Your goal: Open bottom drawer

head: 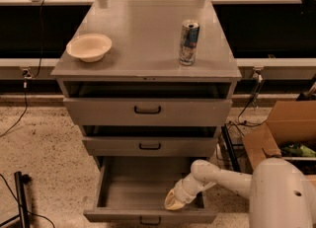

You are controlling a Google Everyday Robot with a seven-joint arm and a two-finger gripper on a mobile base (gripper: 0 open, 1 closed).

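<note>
The bottom drawer [123, 192] of the grey cabinet [148, 39] is pulled well out, showing its bare grey floor; its small black handle [149, 220] is at the lower frame edge. My gripper [173, 201] reaches in from the right on a white arm [222, 177] and sits inside the drawer, just behind the front panel, right of the middle. The middle drawer [149, 146] and the top drawer [147, 109] above it stand slightly out.
A cream bowl [89, 47] and a blue-and-silver can [188, 42] stand on the cabinet top. A cardboard box [281, 133] sits on the floor at the right. A black post [20, 197] and cables lie at the lower left. My white base [281, 197] fills the lower right corner.
</note>
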